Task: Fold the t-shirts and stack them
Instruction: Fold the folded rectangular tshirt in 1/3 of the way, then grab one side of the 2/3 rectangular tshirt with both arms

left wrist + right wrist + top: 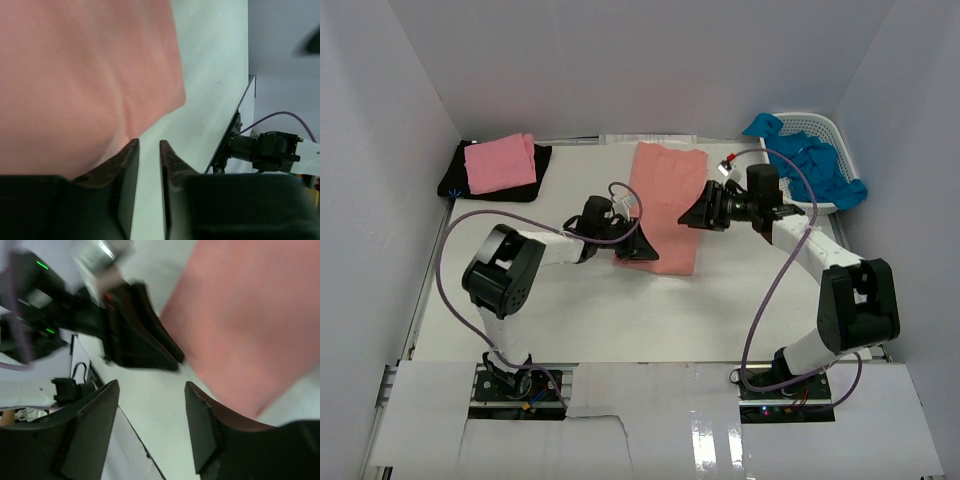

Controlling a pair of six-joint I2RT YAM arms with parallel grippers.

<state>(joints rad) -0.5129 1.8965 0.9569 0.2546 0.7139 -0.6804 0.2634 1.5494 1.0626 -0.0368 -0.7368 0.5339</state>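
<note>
- Your left gripper [636,246] reaches in low at the lower-left edge of the salmon t-shirt [665,200], jaws slightly parted, holding nothing.
- Your right gripper [697,214] is at its right edge, jaws spread, empty.
- The shirt lies flat at frame centre.

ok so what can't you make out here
- Top view: black t-shirt mostly under the folded pink t-shirt; its fold is hidden.
- Top view: blue t-shirts heaped in the basket; count unclear.
- Top view: salmon t-shirt's left edge partly covered by the left claw.
- Left wrist view: salmon t-shirt cut off by the frame edges.
- Right wrist view: left claw blurred by motion.
</note>
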